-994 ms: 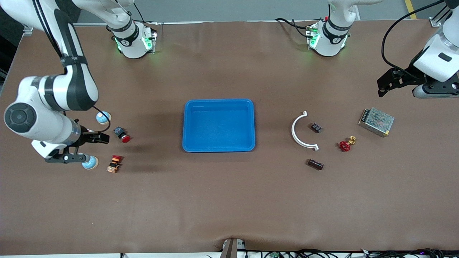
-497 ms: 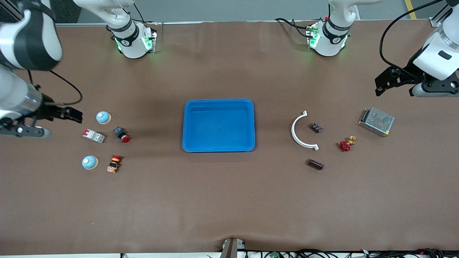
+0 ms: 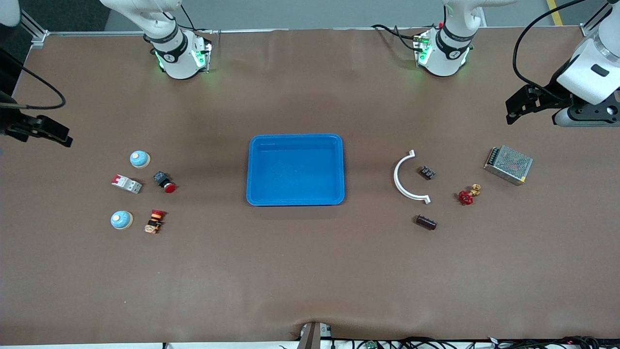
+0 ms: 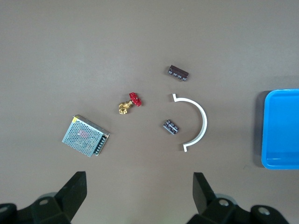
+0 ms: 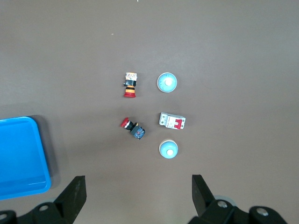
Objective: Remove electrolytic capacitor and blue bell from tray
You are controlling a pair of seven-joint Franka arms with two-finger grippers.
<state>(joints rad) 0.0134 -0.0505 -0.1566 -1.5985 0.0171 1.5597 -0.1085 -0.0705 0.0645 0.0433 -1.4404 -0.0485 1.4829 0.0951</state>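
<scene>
At mid-table: tray (image 3: 295, 169), blue, nothing in it. Toward the left arm's end: electrolytic capacitor (image 3: 426, 222) on the cloth, near white curved bracket (image 3: 405, 178); toward the right arm's end: two blue bells (image 3: 139, 158) (image 3: 121, 219). Left gripper (image 4: 138, 192) and right gripper (image 5: 138, 195): raised over their table ends, jaws wide, holding nothing.

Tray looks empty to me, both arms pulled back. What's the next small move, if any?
Probably none: park both arms. The tray holds nothing; the capacitor and two blue bells lie on the table, and both left gripper and right gripper hang open, clear.
</scene>
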